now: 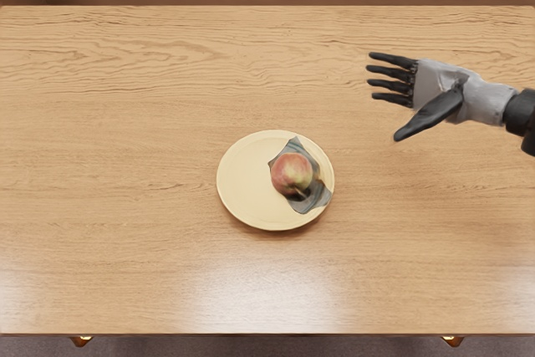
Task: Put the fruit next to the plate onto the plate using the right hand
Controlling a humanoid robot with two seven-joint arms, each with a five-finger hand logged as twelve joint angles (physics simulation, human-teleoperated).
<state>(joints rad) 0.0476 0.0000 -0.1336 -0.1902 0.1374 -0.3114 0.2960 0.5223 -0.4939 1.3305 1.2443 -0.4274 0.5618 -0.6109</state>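
Head view. A red-yellow apple point(292, 173) rests on the cream plate point(242, 181), toward 3 o'clock of its centre, upon a dark grey patch point(313, 196) reaching the rim at 4 o'clock. The right hand point(420, 91), its arm entering from the right edge, is held over the wooden table point(125, 123) at 2 o'clock from the plate, well apart from it, fingers spread straight, grasping nothing.

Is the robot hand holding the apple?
No, the robot hand is open and well away from the apple, which sits on the plate.
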